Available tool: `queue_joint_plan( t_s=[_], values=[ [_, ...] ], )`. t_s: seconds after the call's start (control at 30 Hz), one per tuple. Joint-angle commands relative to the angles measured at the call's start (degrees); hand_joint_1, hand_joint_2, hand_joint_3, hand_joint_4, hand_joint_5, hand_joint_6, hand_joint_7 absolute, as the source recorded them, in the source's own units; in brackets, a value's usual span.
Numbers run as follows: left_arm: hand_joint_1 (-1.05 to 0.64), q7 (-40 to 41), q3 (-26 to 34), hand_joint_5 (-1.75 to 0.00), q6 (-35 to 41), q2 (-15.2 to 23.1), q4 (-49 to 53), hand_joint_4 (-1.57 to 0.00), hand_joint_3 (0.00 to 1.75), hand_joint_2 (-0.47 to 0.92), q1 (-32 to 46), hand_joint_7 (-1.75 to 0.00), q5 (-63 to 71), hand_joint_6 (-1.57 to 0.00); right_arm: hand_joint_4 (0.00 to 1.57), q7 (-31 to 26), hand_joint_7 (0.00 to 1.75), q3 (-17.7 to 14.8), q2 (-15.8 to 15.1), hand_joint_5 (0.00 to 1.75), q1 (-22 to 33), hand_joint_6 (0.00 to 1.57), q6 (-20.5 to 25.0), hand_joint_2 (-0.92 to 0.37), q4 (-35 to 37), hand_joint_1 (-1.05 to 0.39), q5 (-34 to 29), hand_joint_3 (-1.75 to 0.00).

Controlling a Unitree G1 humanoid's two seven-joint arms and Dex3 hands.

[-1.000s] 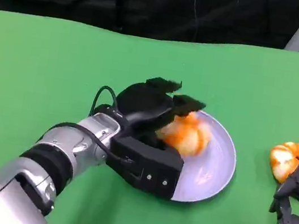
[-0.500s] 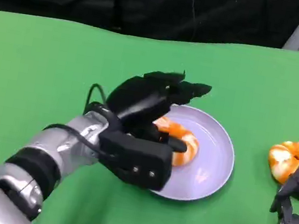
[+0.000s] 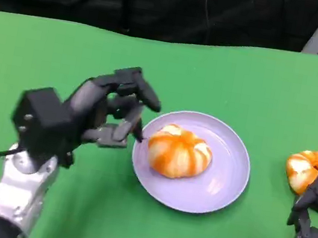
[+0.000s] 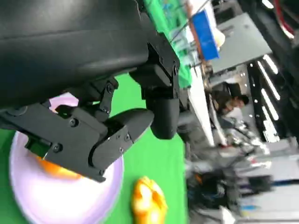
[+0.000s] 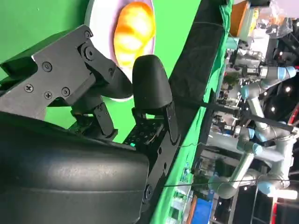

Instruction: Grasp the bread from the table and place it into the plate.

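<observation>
At the near right edge of the green table, the robot's right hand rests low with its fingers curled inward around nothing, touching or just short of a second orange-and-white bun that lies on the cloth; whether the fingertips actually meet that bun cannot be told from the head view. At the near left, the left hand hangs just beside the rim of the pale lavender plate, its fingers nearly closed and holding nothing, a posture that reads as a hand clear of its load and leaving room above the dish; the left wrist view shows those bare fingers with the plate beneath them. The bread sits in the plate, a little left of its centre and well inside the rim, so the placement looks done for this piece; beyond the table's far edge hangs a black curtain.
</observation>
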Motion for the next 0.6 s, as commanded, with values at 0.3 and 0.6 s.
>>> queue_joint_plan(
  t_s=[0.3, 0.6],
  values=[
    [-0.09, -12.6, 11.0, -1.75, 19.0, 1.0, -11.3, -0.90, 1.32, 0.47, 16.6, -1.68, -18.2, -0.79, 0.90, 0.6, 1.47, -0.4, -0.4, 1.69, -0.3, 0.85, 0.7, -0.51, -0.1, -0.05, 1.3, -1.25],
    [-0.13, -23.2, 16.5, -1.75, 21.8, 2.0, -2.6, -0.84, 1.25, 0.50, 16.9, -1.67, -20.2, -0.75, 0.90, 1.4, 1.49, -0.6, -0.8, 1.69, -0.2, 0.84, -0.4, -0.50, 0.7, -0.06, 1.5, -1.26]
  ],
)
